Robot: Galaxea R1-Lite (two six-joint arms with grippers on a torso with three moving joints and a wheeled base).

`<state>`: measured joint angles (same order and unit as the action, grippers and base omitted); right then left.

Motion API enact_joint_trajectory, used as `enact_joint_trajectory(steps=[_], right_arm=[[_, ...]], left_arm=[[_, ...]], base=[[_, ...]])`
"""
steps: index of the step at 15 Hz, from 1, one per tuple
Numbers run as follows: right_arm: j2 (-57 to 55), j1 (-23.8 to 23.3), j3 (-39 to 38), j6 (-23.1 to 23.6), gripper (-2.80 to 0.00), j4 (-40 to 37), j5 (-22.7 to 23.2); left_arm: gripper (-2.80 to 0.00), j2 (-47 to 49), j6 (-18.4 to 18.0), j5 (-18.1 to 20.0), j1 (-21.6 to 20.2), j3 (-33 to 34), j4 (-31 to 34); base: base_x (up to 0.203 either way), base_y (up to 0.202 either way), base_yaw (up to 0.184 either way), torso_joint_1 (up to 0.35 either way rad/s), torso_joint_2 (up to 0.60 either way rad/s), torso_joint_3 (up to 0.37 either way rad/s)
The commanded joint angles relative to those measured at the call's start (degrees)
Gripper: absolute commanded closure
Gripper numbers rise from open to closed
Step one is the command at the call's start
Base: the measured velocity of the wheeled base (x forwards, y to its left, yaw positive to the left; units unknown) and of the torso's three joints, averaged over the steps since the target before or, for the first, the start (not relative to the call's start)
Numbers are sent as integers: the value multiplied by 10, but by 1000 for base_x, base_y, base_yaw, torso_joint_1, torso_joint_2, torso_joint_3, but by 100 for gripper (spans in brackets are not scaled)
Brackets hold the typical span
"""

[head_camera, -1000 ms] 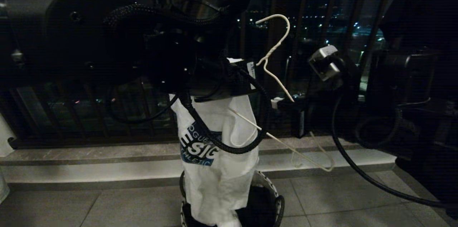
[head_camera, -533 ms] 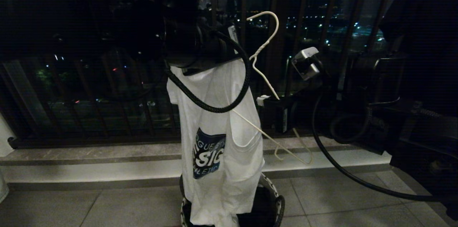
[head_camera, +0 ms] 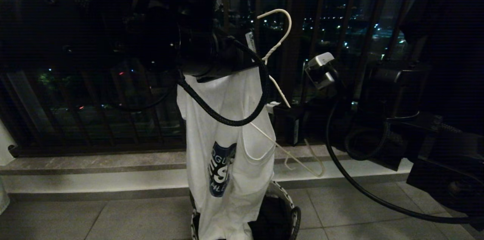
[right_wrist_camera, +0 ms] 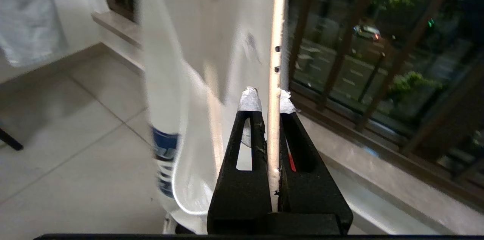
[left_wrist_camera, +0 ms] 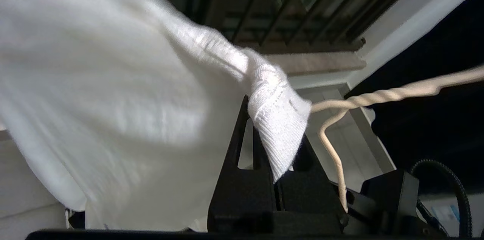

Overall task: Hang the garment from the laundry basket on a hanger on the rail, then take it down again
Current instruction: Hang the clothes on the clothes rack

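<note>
The garment, a white T-shirt with a blue graphic, hangs straight down from my left gripper. Its hem reaches into the laundry basket on the floor. In the left wrist view the left gripper is shut on the shirt's ribbed collar. The hanger is thin white wire, tilted, its hook pointing up. One hanger arm runs down through the neck opening. My right gripper is shut on the other arm, just right of the shirt; the right wrist view shows this right gripper with the wire pinched between its jaws. The rail is out of view.
A dark balcony railing runs behind everything, above a pale stone ledge. The floor is grey tile. A black cable loops from the right arm. Another white cloth hangs off to one side in the right wrist view.
My left gripper has lifted the shirt higher and it has turned a little. The right gripper and hanger have shifted left, closer to the shirt.
</note>
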<state>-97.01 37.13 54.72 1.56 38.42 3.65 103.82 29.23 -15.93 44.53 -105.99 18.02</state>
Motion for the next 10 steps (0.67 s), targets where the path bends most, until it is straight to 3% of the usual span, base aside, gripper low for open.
enact_joint_trajectory(steps=[1, 10], right_arm=[[-11, 5, -5, 0, 0, 21, 0], [-22, 15, -9, 0, 0, 40, -2]], left_arm=[[0, 4, 2, -1, 20, 10, 1], [0, -11, 0, -2, 49, 31, 1]], base=[[0, 0, 0, 0, 0, 0], [0, 0, 0, 0, 0, 0]])
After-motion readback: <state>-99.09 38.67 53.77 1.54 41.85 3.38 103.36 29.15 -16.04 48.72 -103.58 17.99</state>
